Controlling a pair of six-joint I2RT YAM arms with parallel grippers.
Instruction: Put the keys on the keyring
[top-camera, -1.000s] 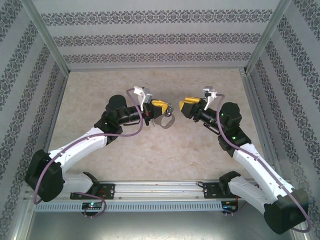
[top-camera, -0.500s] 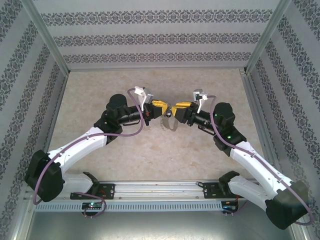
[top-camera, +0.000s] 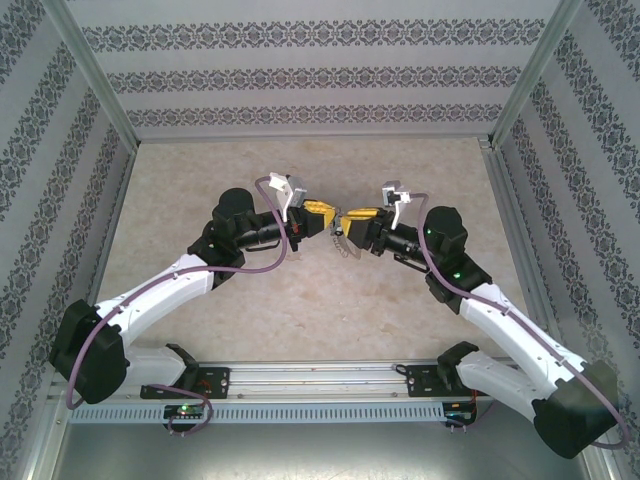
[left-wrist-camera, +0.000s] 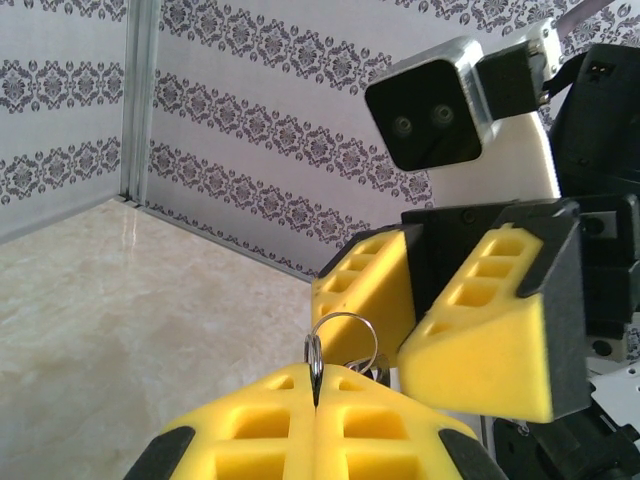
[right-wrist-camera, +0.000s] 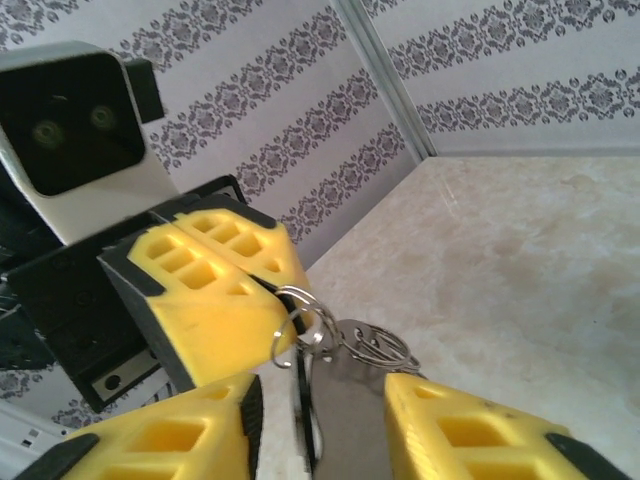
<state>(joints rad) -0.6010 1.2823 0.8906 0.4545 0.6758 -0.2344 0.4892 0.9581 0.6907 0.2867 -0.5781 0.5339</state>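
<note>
1. Left claw (left-wrist-camera: 315, 400) is clenched: its yellow pads press together on one small ring (left-wrist-camera: 314, 362) of the keyring (right-wrist-camera: 345, 420). It holds the keyring up in the air over the middle of the table (top-camera: 300, 310), a little toward the far edge.
2. My right claw (right-wrist-camera: 320, 440) is released. Its jaws stand apart and straddle the keyring's flat grey loop, with a gap showing on at least one side, so I judge it grips nothing yet.
3. The two claws meet tip to tip, the left one from the table's left side and the right one from its right side. The keyring lies just between them.
4. From the left claw the keyring points straight out of the tips toward the right claw. From the right claw it lies dead ahead, already between the fingers.
5. The loop's long axis runs from the rings at the left tips lengthwise into the right claw's gap. Its broad face looks turned toward my right wrist and its edges toward the fingers.
6. A thin dark strip (right-wrist-camera: 303, 430) hangs beside the loop. I cannot tell whether that is the key.
7. The right claw is nearer the loop, so as I judge it, closing would take the loop by its edges.
</note>
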